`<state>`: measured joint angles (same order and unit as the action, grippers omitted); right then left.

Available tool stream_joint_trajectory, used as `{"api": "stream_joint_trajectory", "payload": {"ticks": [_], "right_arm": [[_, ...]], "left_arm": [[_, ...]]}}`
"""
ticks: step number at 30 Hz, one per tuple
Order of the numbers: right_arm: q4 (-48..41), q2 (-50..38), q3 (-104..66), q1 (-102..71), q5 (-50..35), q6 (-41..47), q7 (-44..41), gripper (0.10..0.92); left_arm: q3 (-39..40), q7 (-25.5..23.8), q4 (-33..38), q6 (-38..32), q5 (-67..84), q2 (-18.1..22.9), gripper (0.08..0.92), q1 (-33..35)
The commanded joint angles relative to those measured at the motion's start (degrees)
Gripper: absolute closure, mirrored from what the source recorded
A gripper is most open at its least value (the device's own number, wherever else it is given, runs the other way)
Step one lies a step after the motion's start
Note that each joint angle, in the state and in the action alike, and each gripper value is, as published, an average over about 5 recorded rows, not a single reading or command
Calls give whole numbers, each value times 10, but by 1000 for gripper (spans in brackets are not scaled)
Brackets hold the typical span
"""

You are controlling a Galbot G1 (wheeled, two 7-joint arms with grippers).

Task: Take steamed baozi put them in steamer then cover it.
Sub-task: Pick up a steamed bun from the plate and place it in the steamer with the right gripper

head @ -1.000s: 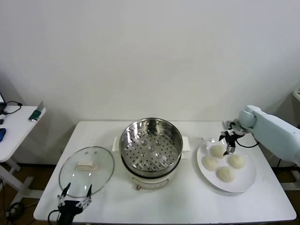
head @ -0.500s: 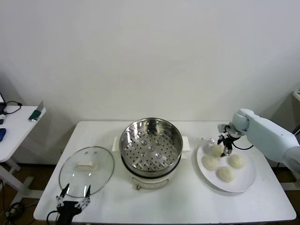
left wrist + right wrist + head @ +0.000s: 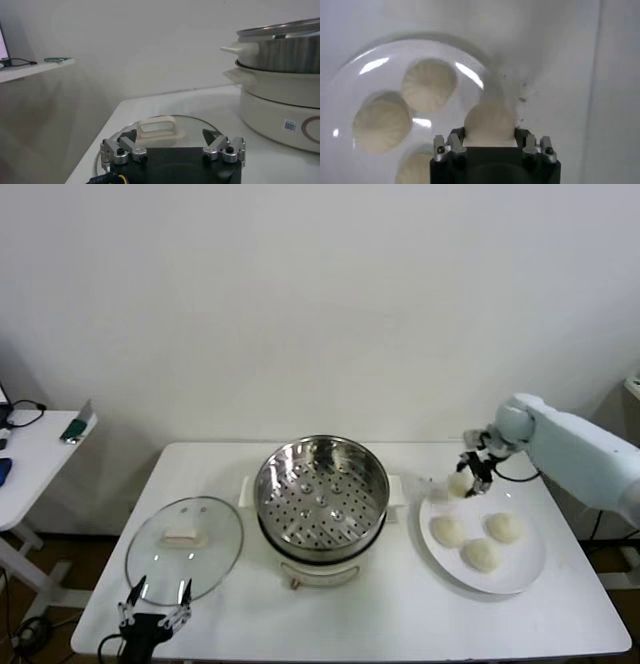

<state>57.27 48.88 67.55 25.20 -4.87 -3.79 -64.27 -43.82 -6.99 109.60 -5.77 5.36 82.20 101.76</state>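
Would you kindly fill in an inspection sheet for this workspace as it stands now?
Surface: white table.
Job's things: steamer uncovered, holding no buns; cover flat on table beside it; three baozi on plate; fourth baozi lifted.
Clutter: nothing seen.
Grippers: right claw shut on fourth baozi above plate edge; left claw open, near cover.
Cables: cord on side desk.
Surroundings: plain white wall.
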Motion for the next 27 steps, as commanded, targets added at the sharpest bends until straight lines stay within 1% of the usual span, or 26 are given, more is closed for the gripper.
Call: {"api": "stream_joint_trajectory", "payload": {"ticks": [1, 4, 7, 9, 12, 18, 23, 27], "right_arm": [[171, 33, 152, 281, -66, -131, -11, 352], [243, 67, 165, 328, -65, -168, -1, 332], [305, 104, 167, 343, -51, -185, 16, 318], [330, 128, 166, 335, -39, -188, 27, 314], [342, 161, 164, 295, -11, -191, 44, 313], [303, 203, 171, 205, 81, -208, 84, 313], [227, 214, 166, 129, 167, -223, 124, 313], [164, 222, 146, 75, 217, -236, 152, 313]], "left_arm": [[0, 0, 1, 0, -1, -1, 177, 0], [1, 0, 3, 1, -1, -3, 177, 1], [1, 0, 3, 1, -1, -4, 177, 0], [2, 0, 3, 1, -1, -5, 177, -1], [3, 1, 3, 1, -1, -4, 177, -3], [3, 1, 9, 0, -2, -3, 177, -1], [0, 1, 16, 1, 2, 0, 177, 2], [3, 2, 19, 1, 1, 5, 177, 3]]}}
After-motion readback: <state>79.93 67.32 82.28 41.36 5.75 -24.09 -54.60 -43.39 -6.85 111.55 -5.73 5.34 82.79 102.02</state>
